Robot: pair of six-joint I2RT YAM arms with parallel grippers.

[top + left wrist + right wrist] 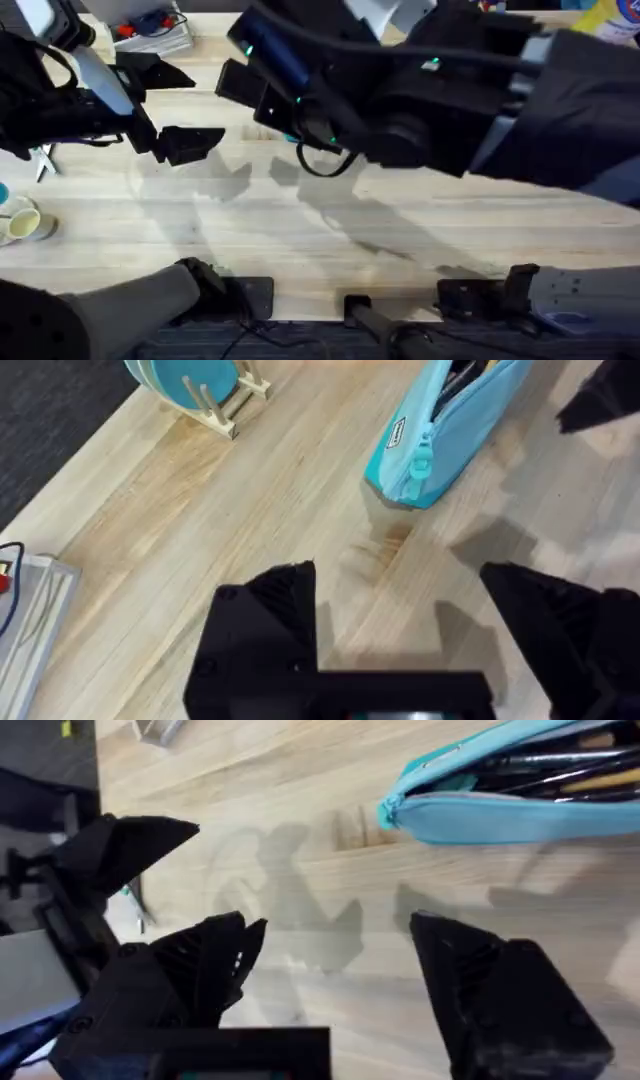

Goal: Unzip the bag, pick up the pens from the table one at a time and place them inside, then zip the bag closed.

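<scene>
The light blue bag (500, 815) lies on the table (300, 850), unzipped, with its mouth gaping. Inside it lie the pens (545, 765), dark ones and a tan one (603, 782). My right gripper (340, 965) hovers open over bare wood a short way from the bag's end, holding nothing. In the left wrist view the bag (445, 430) shows its closed end with the zipper pull (421, 465) hanging there. My left gripper (400, 610) is open and empty, short of that end. From overhead the left gripper (185, 108) is at the left, and the right arm (420, 90) covers the bag.
A round teal object on a wooden stand (195, 385) sits beyond the bag. A grey tray with cables (25, 605) is by the table edge. Cups (20, 222) and scissors (42, 160) lie at the far left. The left gripper (125, 850) is close beside the right one.
</scene>
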